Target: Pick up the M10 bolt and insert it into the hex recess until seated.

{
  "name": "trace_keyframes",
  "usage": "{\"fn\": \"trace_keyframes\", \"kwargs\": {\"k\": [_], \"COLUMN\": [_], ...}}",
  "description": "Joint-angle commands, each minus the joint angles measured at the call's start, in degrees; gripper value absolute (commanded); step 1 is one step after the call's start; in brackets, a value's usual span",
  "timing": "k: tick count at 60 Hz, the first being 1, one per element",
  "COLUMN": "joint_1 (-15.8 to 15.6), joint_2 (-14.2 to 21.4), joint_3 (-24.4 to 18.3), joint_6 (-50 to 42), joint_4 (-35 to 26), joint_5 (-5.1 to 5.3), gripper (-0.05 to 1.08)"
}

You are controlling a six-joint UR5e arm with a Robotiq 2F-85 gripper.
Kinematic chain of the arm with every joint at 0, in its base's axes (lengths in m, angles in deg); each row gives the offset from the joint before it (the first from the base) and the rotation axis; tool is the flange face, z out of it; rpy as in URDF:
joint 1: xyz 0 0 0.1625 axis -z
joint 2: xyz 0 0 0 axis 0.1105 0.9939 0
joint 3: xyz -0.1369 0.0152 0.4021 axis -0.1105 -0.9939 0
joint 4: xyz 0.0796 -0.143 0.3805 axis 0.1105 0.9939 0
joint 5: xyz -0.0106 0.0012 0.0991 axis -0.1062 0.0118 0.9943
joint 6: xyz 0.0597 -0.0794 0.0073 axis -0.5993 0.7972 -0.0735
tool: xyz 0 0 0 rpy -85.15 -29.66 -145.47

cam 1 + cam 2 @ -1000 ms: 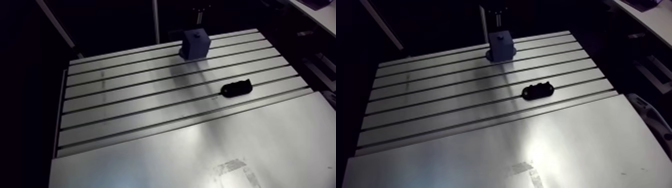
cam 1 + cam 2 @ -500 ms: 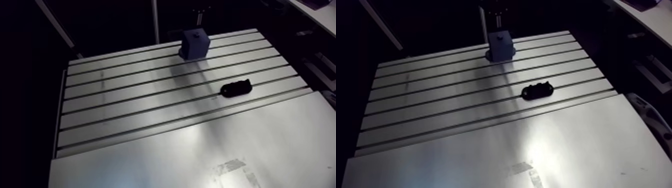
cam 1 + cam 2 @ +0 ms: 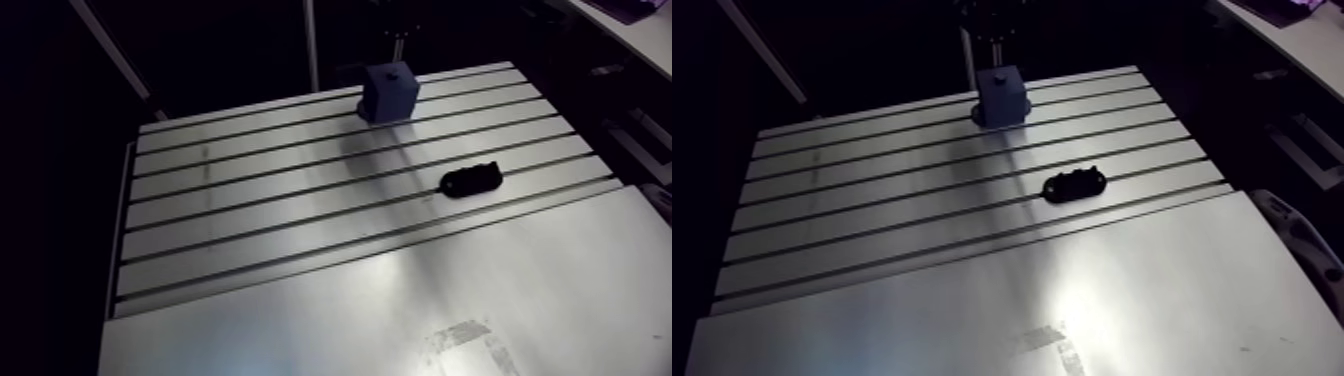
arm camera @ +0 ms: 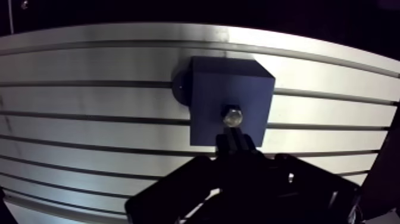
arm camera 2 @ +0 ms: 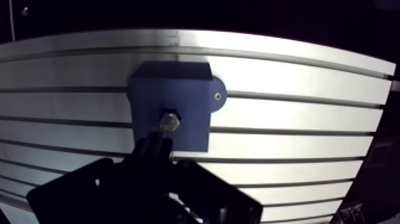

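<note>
At far edge of slotted aluminium table [image 3: 250, 200], 12 o'clock side in arm view: gripper [image 4: 235, 143] hangs over blue block [image 4: 214, 83], close beside M10 bolt [image 4: 233, 115]. Gripper dark on dark; cannot tell jaw opening or any hold. Bolt sits in block's top face, shiny head showing. Black oblong part [image 3: 471, 181] lies at 4 o'clock from block, well apart. Block matte, square-edged, round tabs on two opposite sides. Table brushed, parallel slots.
</note>
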Motion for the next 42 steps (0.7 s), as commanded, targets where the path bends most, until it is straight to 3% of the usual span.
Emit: {"fn": "trace_keyframes", "kwargs": {"k": [1,11,13,19,42], "joint_1": [0.16,0.17,0.17,0.17,-0.08], "joint_2": [0.12,0.02,-0.15,-0.25,-0.78], "joint_3": [0.47,0.59,0.17,-0.28,-1.63], "joint_6": [0.00,0.07,0.24,0.26,0.26], "joint_4": [-0.03,-0.34,-1.58,-2.47,-4.25], "joint_5": [0.00,-0.39,-1.48,-2.86,-2.92], "gripper": [1.08,1.08,1.08,1.08,1.08]}}
